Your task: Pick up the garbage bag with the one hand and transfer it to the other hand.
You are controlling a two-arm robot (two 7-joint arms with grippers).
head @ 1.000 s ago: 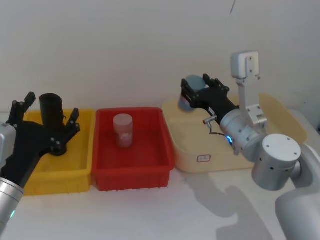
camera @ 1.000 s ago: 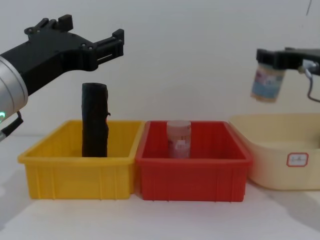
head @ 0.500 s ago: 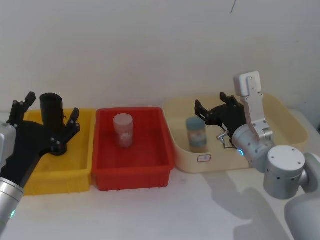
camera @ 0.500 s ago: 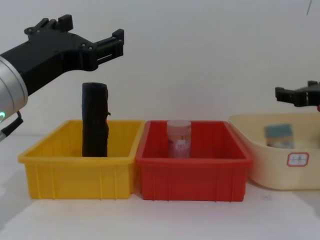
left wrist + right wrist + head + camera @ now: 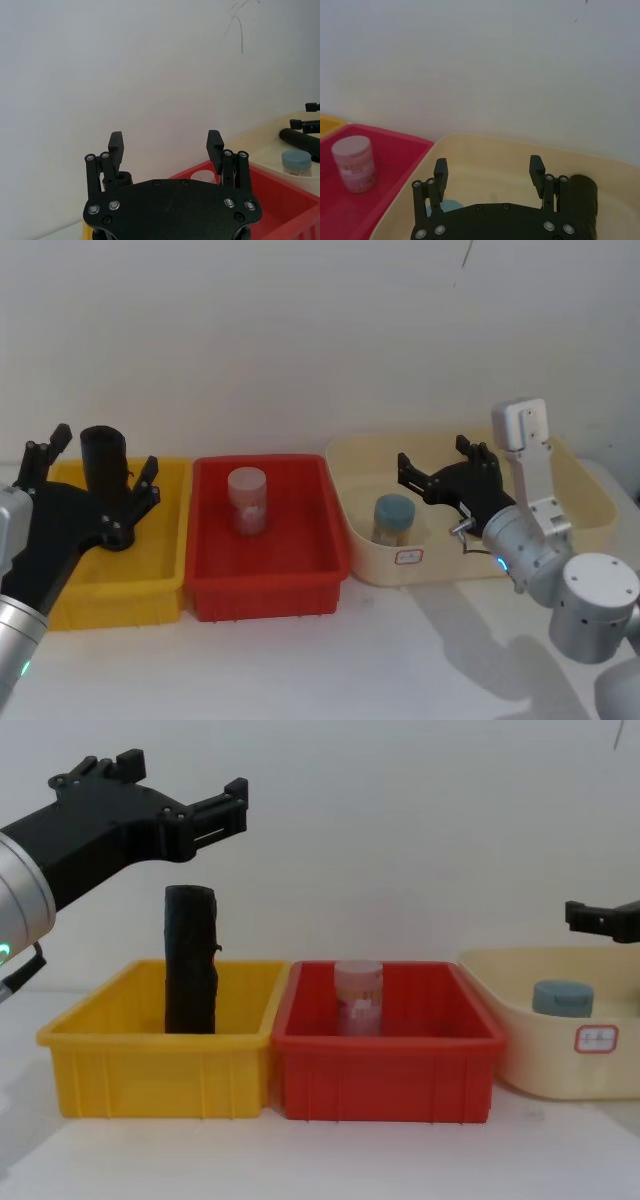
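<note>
Standing upright in the yellow plastic bin (image 5: 150, 1065) at the counter's left end is the garbage bag (image 5: 189, 960), a matte black cylindrical roll with a hollow top end, set toward the bin's back wall. The left gripper (image 5: 200, 810), black with two fingers on a silver-grey wrist, hangs in the air above the roll with its jaws spread wide and empty, not touching it. In the head view the same gripper (image 5: 95, 465) frames the roll (image 5: 103, 465) from the front.

A red plastic bin (image 5: 385, 1060) sits touching the yellow one on its right and holds a translucent pink-tinted plastic jar (image 5: 357, 997), upright near the middle.

At the counter's right end is a cream oval tub (image 5: 560, 475) with a small white label on its front wall. A plastic jar with a blue-grey lid (image 5: 393, 519) stands upright in the tub's left part. The right gripper (image 5: 447, 466), black with two fingers, hovers over the tub just beside and above that jar, jaws open and holding nothing.
</note>
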